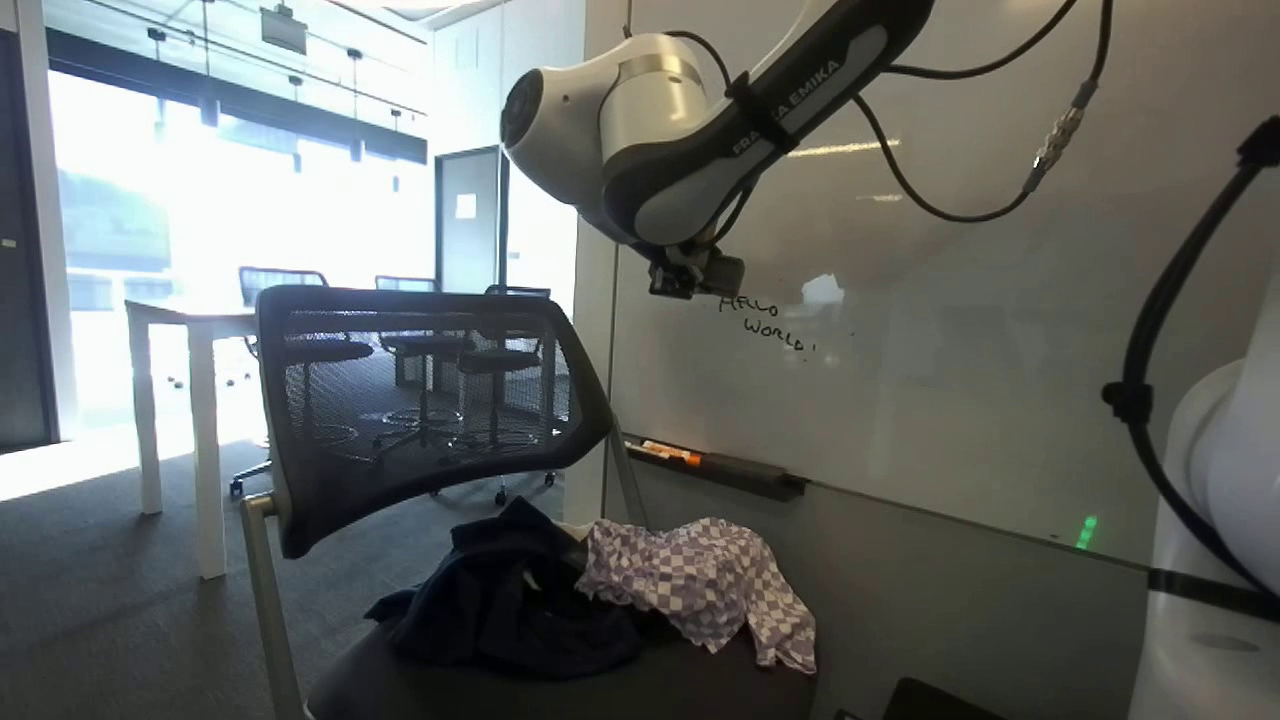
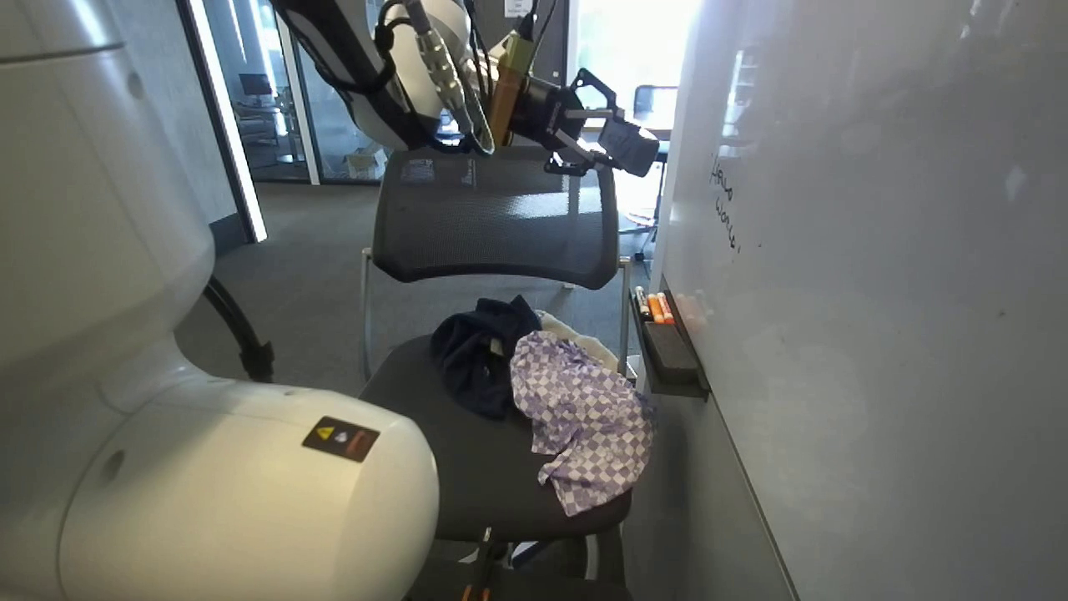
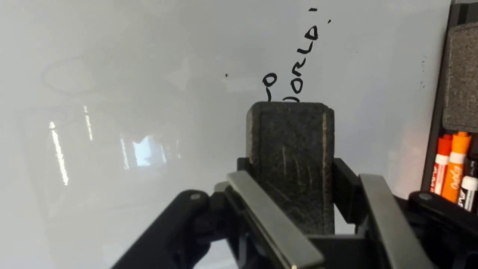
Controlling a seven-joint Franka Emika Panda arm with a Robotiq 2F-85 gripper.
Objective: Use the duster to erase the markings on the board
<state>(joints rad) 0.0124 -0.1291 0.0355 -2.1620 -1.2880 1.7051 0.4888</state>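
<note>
The whiteboard [image 1: 960,380] carries black handwriting [image 1: 778,333] reading "HELLO WORLD!"; the writing also shows in an exterior view [image 2: 725,219]. My gripper [image 3: 293,173] is shut on a dark grey felt duster [image 3: 291,142], a finger on each long side. In the wrist view the duster hides the first letters of both lines; the "O" and "ORLD!" [image 3: 298,68] show beyond its end. In an exterior view the duster [image 2: 630,148] is tilted, at the height of the writing, and looks apart from the board [image 2: 901,317].
A dark tray [image 2: 680,390] on the board's lower edge holds another duster [image 3: 463,78] and red, orange and black markers [image 3: 455,172]. A mesh-backed chair [image 1: 430,310] stands close to the board, with dark and checkered clothes [image 2: 584,417] on its seat. Cables [image 1: 960,215] hang from the arm.
</note>
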